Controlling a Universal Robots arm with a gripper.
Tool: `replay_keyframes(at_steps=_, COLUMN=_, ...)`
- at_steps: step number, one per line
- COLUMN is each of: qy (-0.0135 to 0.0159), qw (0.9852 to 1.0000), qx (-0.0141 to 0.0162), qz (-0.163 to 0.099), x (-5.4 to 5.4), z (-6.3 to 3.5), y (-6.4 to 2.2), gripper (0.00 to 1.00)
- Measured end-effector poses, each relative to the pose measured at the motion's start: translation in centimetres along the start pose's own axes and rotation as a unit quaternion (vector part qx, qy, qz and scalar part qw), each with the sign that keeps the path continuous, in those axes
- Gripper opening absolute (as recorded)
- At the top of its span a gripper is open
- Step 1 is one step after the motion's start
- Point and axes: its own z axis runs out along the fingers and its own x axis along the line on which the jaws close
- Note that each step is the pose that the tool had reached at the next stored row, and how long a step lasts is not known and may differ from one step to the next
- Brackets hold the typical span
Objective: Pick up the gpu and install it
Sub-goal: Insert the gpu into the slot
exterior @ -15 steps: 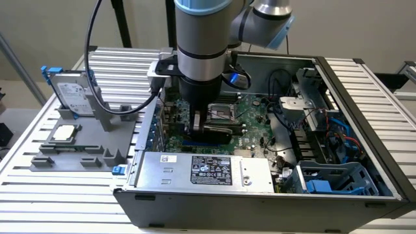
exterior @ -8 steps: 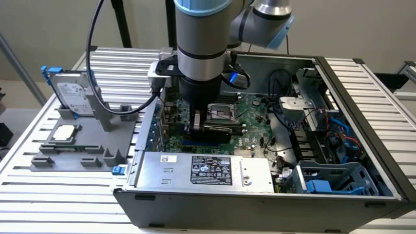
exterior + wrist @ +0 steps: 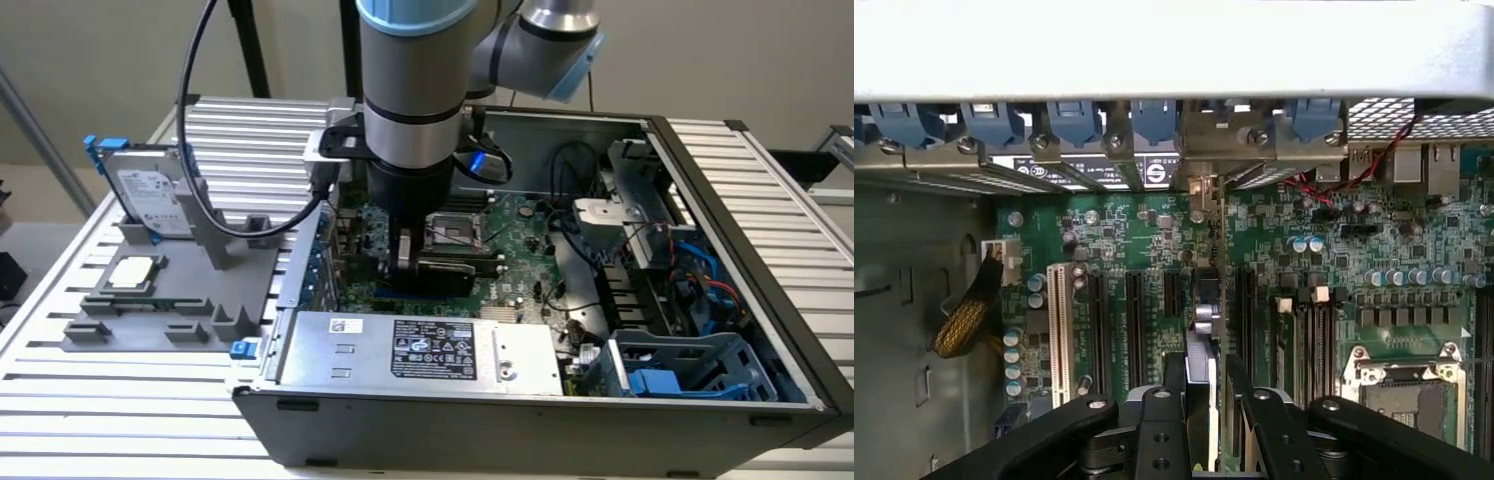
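The gripper [image 3: 1203,400] was clenched on the gpu [image 3: 1203,330], holding it edge-on over the motherboard [image 3: 1144,240] slots inside the open computer case [image 3: 747,200].

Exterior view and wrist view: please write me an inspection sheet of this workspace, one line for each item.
Surface: slatted metal table, carrying an open computer case.
Job's things: gpu seen edge-on, upright over the motherboard slots; whether it is seated cannot be told.
Clutter: hard drive standing in a grey fixture at the exterior view's left, and a processor chip lying on that fixture.
Grippers: gripper inside the case, shut on the gpu.
Cables: black cable along the arm; red and black wires and a braided cable inside the case.
Surroundings: pale wall and black poles behind the table.
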Motion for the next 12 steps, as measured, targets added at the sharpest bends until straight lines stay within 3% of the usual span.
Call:
replay_keyframes(at_steps=7, qy=0.0004, qw=1.0, qx=-0.0001, qz=-0.001, x=-0.29, z=0.1, y=0.01, gripper=0.0)
replay_keyframes(at_steps=12, qy=0.0026, qw=1.0, qx=0.0, qz=-0.001, x=-0.29, z=0.26, y=0.05, gripper=0.0)
